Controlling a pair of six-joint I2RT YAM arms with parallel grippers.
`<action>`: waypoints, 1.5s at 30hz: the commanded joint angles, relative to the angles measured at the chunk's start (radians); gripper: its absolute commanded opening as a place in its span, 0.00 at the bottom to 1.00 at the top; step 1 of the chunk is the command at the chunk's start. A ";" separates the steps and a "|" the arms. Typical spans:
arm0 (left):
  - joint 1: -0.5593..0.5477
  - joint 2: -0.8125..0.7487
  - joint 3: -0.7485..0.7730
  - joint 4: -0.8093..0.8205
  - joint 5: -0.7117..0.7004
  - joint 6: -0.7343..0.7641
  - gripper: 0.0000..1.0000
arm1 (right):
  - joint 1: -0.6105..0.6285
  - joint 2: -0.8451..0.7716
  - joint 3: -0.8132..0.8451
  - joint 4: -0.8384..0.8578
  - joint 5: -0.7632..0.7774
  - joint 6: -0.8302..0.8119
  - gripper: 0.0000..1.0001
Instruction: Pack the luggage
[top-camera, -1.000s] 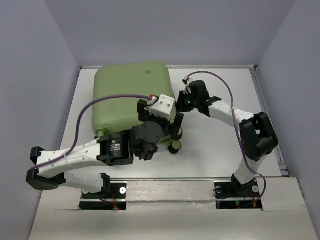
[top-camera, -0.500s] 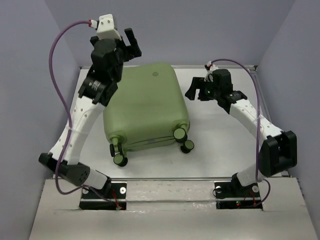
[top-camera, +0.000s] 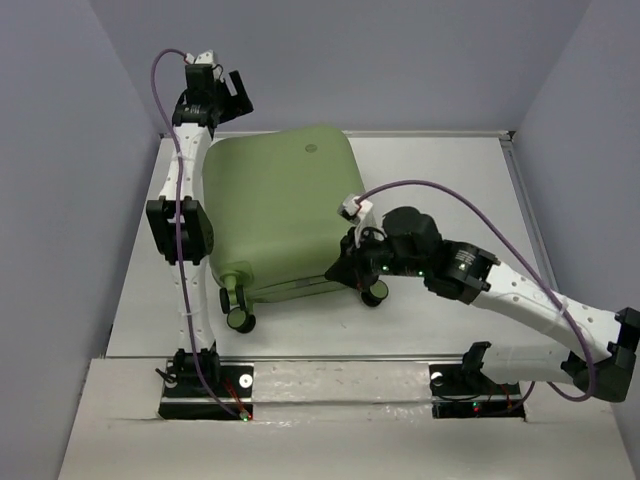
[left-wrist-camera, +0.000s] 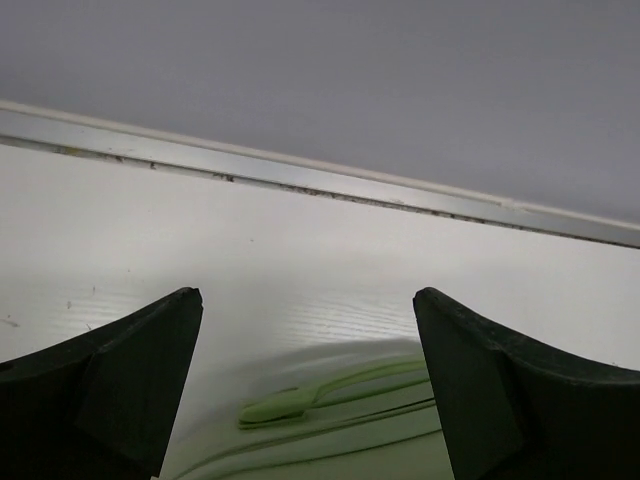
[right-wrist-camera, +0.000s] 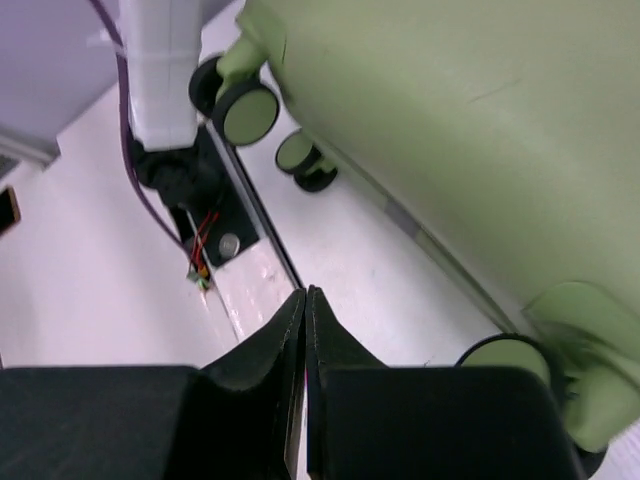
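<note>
Right gripper (right-wrist-camera: 306, 305): fingers pressed together with nothing between them, high above the near-right wheel (top-camera: 375, 293).
Luggage (top-camera: 285, 205): closed, lying flat on the table (top-camera: 450, 180), left of centre, wheels toward the near edge.
Left gripper (left-wrist-camera: 305, 300): fingers spread wide, empty, raised over the luggage's far-left corner.

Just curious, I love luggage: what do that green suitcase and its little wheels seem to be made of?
The luggage looks like hard moulded plastic, matte: smooth rounded corners, soft sheen, no weave. Its wheels seem plastic with darker, perhaps rubbery rims: green faces, black edges.
</note>
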 joint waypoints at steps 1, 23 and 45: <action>0.008 0.004 0.032 0.042 0.130 0.053 0.99 | 0.070 0.101 -0.009 -0.102 0.068 -0.013 0.07; -0.033 -0.690 -1.314 0.341 0.012 -0.146 0.94 | -0.375 0.379 0.085 0.234 0.147 -0.020 0.07; -0.239 -1.387 -1.281 0.131 -0.131 -0.068 0.99 | -0.473 0.343 0.330 0.102 -0.087 -0.014 0.51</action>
